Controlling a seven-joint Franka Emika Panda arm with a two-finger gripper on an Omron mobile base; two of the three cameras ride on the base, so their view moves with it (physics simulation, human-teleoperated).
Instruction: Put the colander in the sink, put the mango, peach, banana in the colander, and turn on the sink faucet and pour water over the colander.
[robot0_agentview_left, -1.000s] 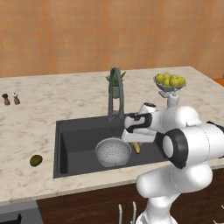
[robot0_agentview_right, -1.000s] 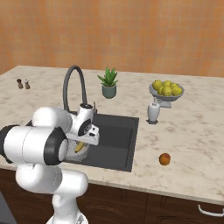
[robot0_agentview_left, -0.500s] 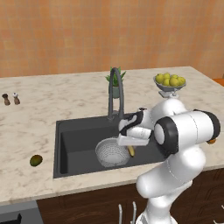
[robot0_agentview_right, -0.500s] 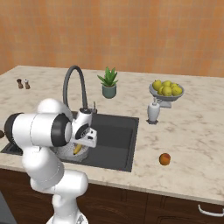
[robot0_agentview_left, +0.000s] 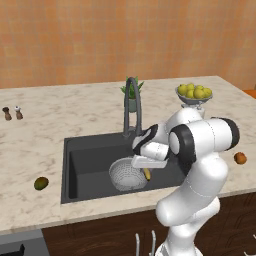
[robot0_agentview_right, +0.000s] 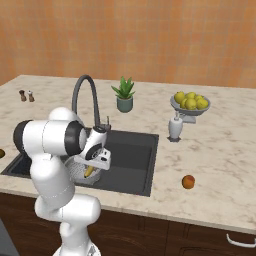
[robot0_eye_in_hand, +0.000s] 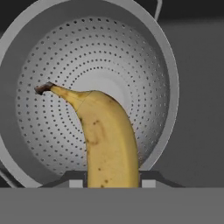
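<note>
A: Now, left edge of the counter (robot0_agentview_left: 60, 120) first. What sits there?

B: Two small shakers (robot0_agentview_left: 12, 113) at the far left, standing side by side near the back. Toward the front edge, the mango (robot0_agentview_left: 41, 183) lies on the marble, left of the sink (robot0_agentview_left: 85, 165) and apart from it.

A: Sink contents?

B: The colander (robot0_agentview_left: 122, 175) rests on the basin floor, near the centre. Seen from the hand camera, its perforated bowl (robot0_eye_in_hand: 100, 65) is directly beneath the hand.

A: Gripper state?

B: The gripper (robot0_agentview_left: 146, 171) is clamped on the banana (robot0_eye_in_hand: 105, 135). The fruit runs up between the fingers, stem end pointing out over the colander's inside. In the left base view the banana (robot0_agentview_left: 147, 173) shows as a yellow sliver at the colander's right rim, under the hand. In the right base view it hangs below the hand (robot0_agentview_right: 89, 171), over the colander (robot0_agentview_right: 80, 167). Whether it touches the mesh, I cannot tell.

A: Behind the sink?

B: The sink faucet (robot0_agentview_left: 131, 107) stands at the back rim, with a potted plant (robot0_agentview_right: 124, 95) behind it.

A: Farther right?

B: A white dispenser (robot0_agentview_right: 175, 127) just right of the sink, then a pedestal bowl of yellow fruit (robot0_agentview_left: 194, 93) behind it. The peach (robot0_agentview_left: 240, 158) lies alone near the front right of the counter, well away from the sink.
</note>
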